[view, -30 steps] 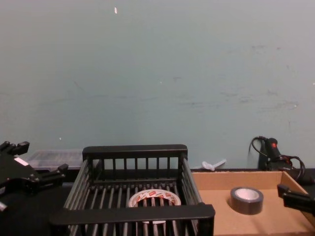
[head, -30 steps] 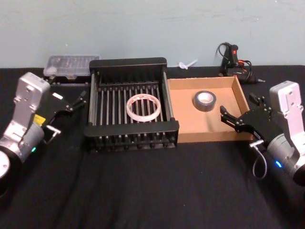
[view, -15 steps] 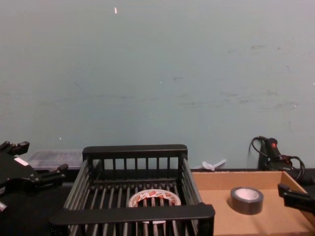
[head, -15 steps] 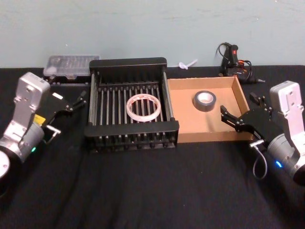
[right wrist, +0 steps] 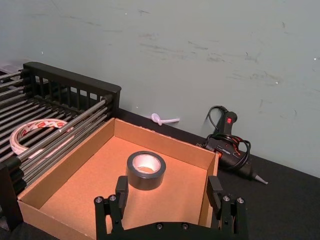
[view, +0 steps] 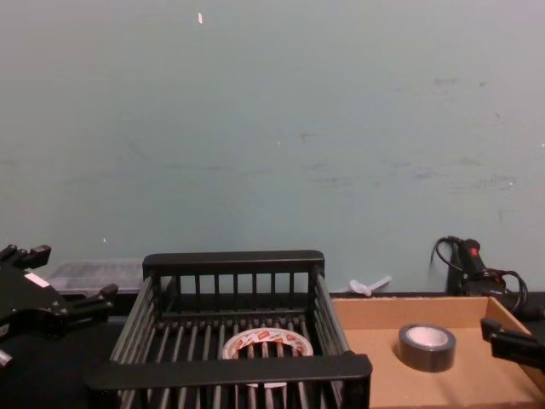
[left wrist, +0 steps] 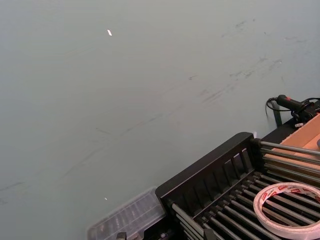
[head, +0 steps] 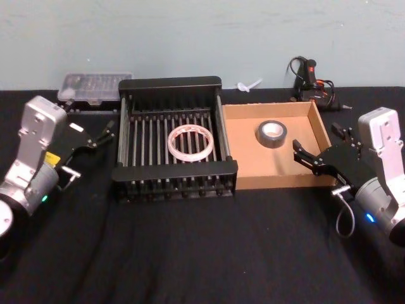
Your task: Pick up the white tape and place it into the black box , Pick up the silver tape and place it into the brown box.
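The white tape (head: 189, 142) lies flat on the slatted floor of the black box (head: 171, 83), its red marks visible in the chest view (view: 266, 343). The silver tape (head: 271, 133) rests on its side ring in the far part of the brown box (head: 253, 161), which sits right beside the black box. My left gripper (head: 104, 134) hovers open just left of the black box, holding nothing. My right gripper (head: 319, 140) stands open at the brown box's near right corner, and its wrist view has the silver tape (right wrist: 145, 170) ahead of the empty gripper (right wrist: 167, 192).
A clear plastic case (head: 95, 85) lies behind the black box at the left. A glue gun (head: 310, 79) with coiled cord sits behind the brown box, and a small white plastic piece (head: 249, 85) lies by the wall. Black cloth covers the table's front half.
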`<state>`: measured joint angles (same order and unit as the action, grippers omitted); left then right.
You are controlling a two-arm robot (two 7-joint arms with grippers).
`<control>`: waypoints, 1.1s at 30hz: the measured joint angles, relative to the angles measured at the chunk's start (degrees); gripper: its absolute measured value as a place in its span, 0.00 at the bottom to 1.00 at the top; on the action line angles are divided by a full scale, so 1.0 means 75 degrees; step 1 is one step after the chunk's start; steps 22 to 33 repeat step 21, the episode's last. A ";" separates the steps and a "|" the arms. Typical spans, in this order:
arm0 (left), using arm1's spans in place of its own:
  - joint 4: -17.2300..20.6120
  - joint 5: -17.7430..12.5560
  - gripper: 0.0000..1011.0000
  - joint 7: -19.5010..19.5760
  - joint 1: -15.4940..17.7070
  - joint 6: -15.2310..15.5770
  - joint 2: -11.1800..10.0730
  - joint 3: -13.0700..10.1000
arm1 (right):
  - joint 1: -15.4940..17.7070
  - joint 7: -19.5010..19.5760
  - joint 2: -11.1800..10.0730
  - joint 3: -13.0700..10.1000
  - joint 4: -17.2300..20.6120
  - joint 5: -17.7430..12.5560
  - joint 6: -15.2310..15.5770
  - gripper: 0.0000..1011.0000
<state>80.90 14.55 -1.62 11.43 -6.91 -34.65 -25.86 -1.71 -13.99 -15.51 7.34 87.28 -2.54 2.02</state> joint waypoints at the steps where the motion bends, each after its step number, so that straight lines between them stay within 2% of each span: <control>1: 0.0000 0.0000 0.99 0.0000 0.0000 0.0000 0.0000 0.0000 | 0.0000 0.0000 0.0000 0.0000 0.0000 0.0000 0.0000 0.99; 33: 0.0000 0.0000 0.99 0.0000 0.0000 0.0000 0.0000 0.0000 | 0.0000 -0.0001 -0.0001 0.0000 -0.0001 -0.0001 0.0000 0.99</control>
